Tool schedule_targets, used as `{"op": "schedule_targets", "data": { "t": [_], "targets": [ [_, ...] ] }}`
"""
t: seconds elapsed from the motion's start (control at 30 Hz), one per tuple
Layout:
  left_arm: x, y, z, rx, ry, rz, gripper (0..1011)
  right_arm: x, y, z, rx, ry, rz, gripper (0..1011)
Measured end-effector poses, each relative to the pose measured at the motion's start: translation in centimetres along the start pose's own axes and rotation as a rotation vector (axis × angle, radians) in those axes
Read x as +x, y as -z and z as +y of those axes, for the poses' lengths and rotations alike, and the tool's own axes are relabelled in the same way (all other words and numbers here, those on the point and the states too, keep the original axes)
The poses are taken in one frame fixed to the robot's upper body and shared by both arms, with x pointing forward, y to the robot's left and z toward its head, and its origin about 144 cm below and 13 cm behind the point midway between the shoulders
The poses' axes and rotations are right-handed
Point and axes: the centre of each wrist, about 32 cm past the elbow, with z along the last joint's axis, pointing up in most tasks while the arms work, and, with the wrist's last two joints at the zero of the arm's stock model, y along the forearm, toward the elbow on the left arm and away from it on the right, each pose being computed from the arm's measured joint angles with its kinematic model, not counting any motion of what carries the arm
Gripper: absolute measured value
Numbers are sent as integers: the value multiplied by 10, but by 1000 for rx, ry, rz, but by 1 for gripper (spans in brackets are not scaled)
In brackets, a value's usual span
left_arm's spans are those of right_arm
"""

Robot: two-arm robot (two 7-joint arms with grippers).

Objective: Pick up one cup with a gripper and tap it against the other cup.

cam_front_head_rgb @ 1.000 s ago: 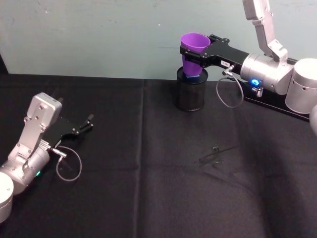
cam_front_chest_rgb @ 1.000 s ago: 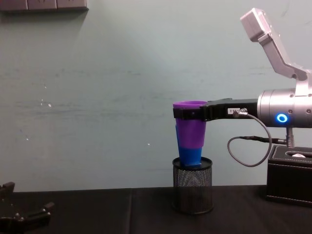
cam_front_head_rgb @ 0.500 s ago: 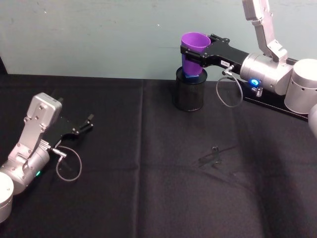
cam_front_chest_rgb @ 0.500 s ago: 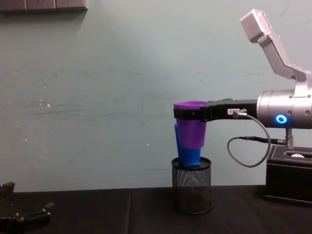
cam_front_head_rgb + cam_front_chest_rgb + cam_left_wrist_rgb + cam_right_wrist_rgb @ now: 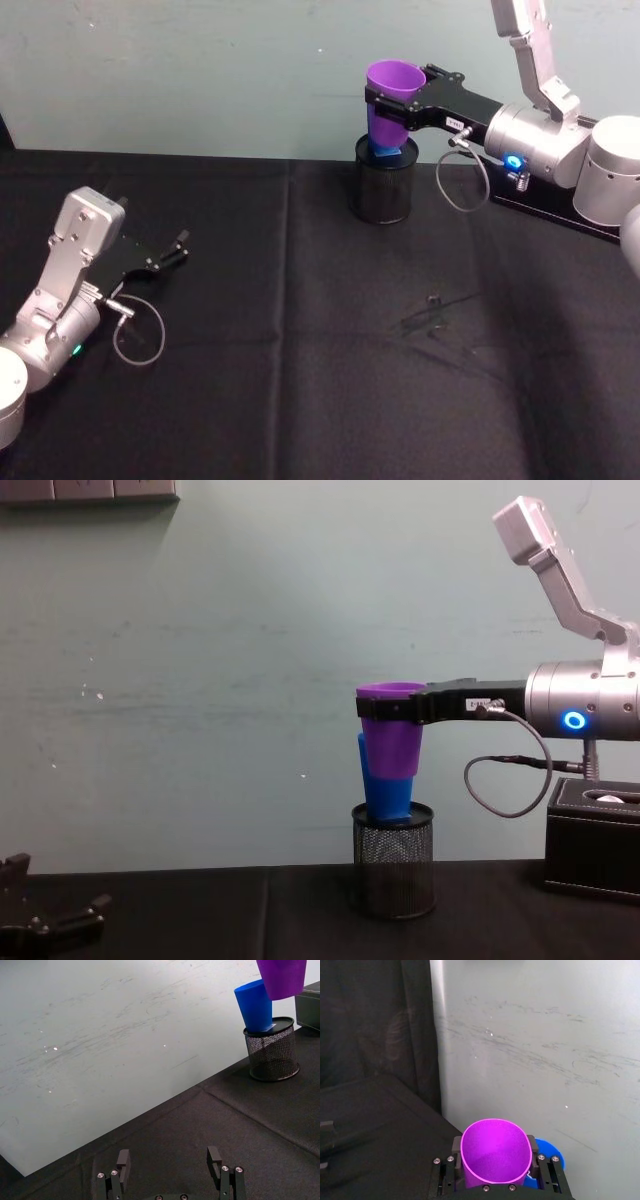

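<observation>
Purple cup [image 5: 391, 742] hangs in the air above the far edge of the surface [image 5: 300, 350], held upright by the right end effector [image 5: 380, 709], whose fingers are closed across its wall just under the rolled rim. Right beside it, the blue cup [image 5: 255, 1005] stands on an upturned black mesh pen holder [image 5: 393, 875]. We cannot tell whether the two cups touch. We judge the purple cup light, thin-walled and smooth. Its taper could let it slide down through a loose hold, so the spot below the rim is the best place to grip, as the rim acts as a stop. The blue cup sits loose, so we would tap it gently. The left end effector [image 5: 169, 1157] rests wide open and empty near the surface's left edge.
</observation>
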Motion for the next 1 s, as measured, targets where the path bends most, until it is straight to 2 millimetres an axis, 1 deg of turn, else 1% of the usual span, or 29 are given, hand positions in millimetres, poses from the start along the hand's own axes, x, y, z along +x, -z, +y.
{"op": "schedule_targets", "data": {
  "t": [1.0],
  "targets": [
    [0, 0, 0, 0, 0, 0, 1005, 6, 2, 3, 18, 14, -4, 738]
  ]
}}
